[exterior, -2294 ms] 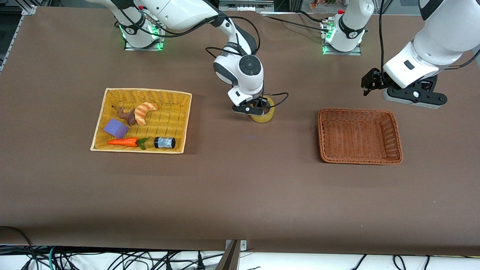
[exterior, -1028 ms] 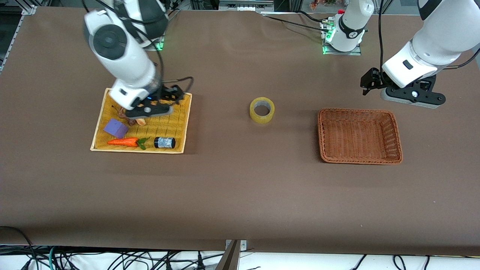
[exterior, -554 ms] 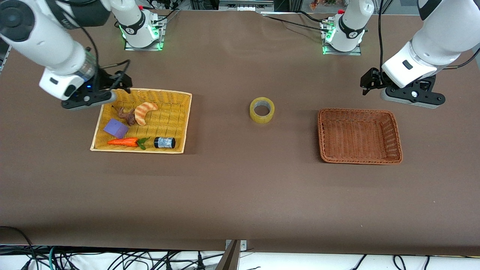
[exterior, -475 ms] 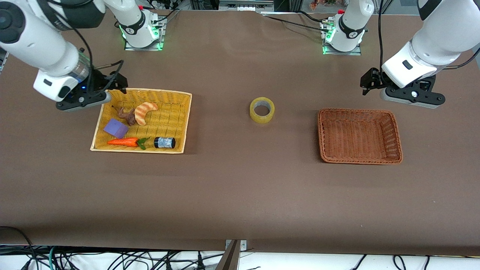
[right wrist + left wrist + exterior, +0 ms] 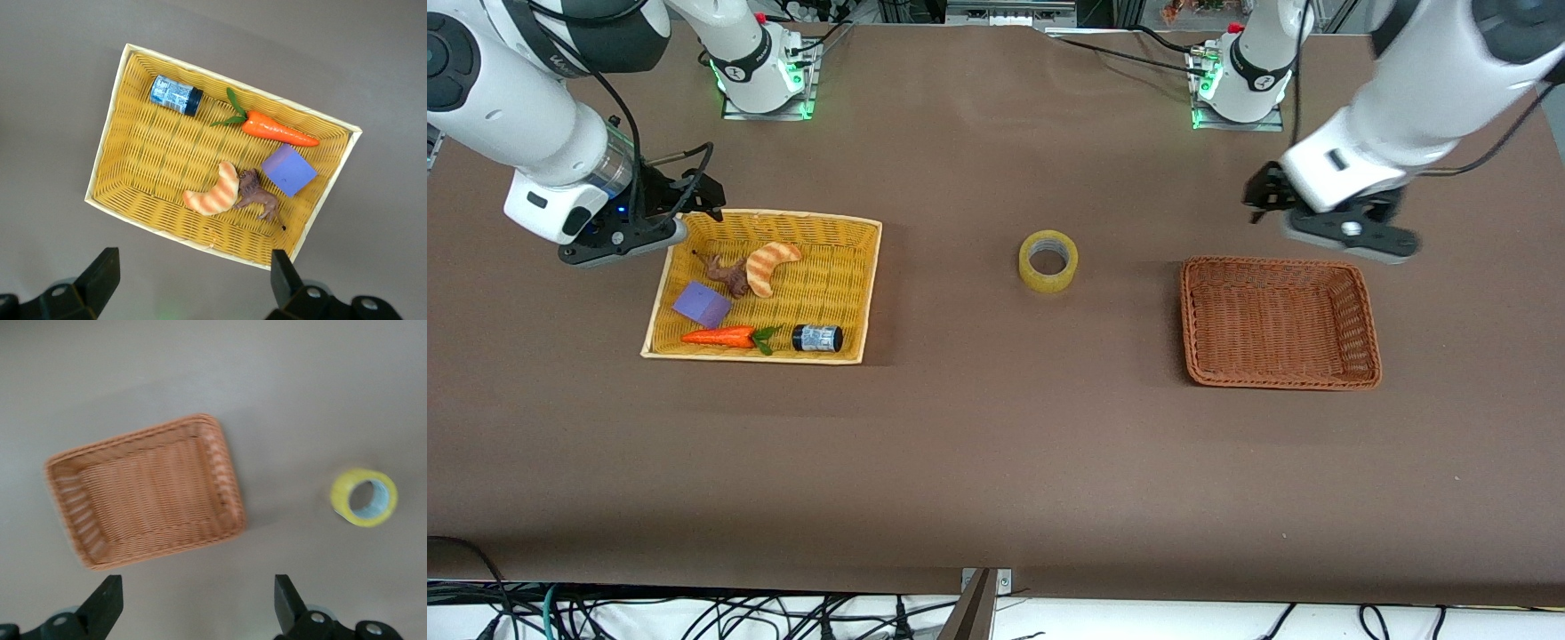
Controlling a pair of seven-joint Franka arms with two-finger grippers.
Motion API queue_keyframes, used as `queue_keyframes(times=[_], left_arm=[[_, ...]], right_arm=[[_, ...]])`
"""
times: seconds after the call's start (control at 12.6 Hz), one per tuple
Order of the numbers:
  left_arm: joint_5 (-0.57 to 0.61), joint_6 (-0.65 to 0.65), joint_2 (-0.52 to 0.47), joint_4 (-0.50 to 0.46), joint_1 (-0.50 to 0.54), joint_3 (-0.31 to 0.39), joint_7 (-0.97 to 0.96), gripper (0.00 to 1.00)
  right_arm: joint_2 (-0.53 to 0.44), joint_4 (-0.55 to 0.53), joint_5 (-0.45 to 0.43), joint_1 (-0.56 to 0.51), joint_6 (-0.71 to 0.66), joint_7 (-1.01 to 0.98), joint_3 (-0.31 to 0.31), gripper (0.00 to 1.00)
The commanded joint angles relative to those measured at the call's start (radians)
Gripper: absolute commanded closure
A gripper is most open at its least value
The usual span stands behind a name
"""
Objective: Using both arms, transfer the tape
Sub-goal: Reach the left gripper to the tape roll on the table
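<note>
Tape [image 5: 1048, 260]: flat on the tabletop [image 5: 996, 462], clear of both claws, between the yellow basket [image 5: 866, 293] and brown basket [image 5: 1367, 338]. Left claw [image 5: 1325, 233]: released, above the brown basket's rim; centre yourself over the ring, then descend. Right claw [image 5: 649, 233]: released, waiting at the yellow basket's corner.

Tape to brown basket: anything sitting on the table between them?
Nothing. In the front view only bare table separates the tape from the brown basket; the left wrist view shows the same gap bare.
</note>
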Motion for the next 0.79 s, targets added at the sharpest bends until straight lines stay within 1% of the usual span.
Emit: queue_keyframes(times=[0.0, 0.16, 0.24, 0.47, 0.71], left_arm=[[-0.088, 0.05, 0.123, 0.016, -0.008, -0.071, -0.007, 0.0], [-0.103, 0.161, 0.212, -0.007, -0.009, -0.142, -0.007, 0.0], [-0.103, 0.232, 0.249, -0.036, -0.017, -0.153, -0.007, 0.0], [-0.093, 0.465, 0.306, -0.186, -0.086, -0.159, -0.007, 0.0], [-0.09, 0.62, 0.371, -0.277, -0.15, -0.157, -0.018, 0.0]], right_arm=[[-0.025, -0.017, 0.016, -0.003, -0.01, -0.018, 0.002, 0.0], [-0.023, -0.014, 0.016, -0.003, -0.01, -0.018, 0.002, 0.0], [-0.023, -0.014, 0.016, -0.003, -0.01, -0.018, 0.002, 0.0], [-0.023, -0.015, 0.015, -0.003, -0.01, -0.018, 0.002, 0.0], [-0.023, 0.02, 0.007, -0.005, -0.013, -0.024, -0.044, 0.0]])
